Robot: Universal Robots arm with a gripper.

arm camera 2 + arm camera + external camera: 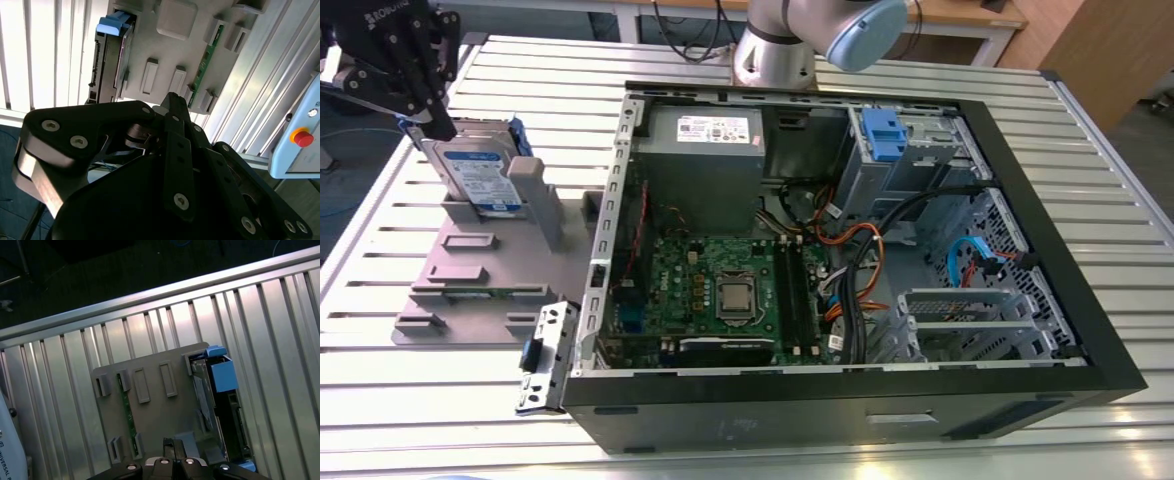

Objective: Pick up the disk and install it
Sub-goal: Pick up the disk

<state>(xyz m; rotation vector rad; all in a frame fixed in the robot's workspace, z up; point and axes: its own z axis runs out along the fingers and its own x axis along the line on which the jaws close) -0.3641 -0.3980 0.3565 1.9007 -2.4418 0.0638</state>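
Slatted tabletop [560,70] spread beneath the pincer. Open computer case [827,410] lay well off to the exterior view's right of the pincer, no drive fitted. Grey holder plate [467,290] sat directly under the pincer. The disk [478,180] stood upright on edge in the plate's slot, just below and beside the fingertips, apart from them in both wrist views.

Pincer [443,128] hovered with its jaws apparently clenched together on nothing.

Judgement: the disk looked stiff and dense, heavy for its size, smooth-faced and shock-sensitive. The blue rails would likely flex. Best hold seemed across the two flat metal faces near the exposed top edge, clear of the connector end.
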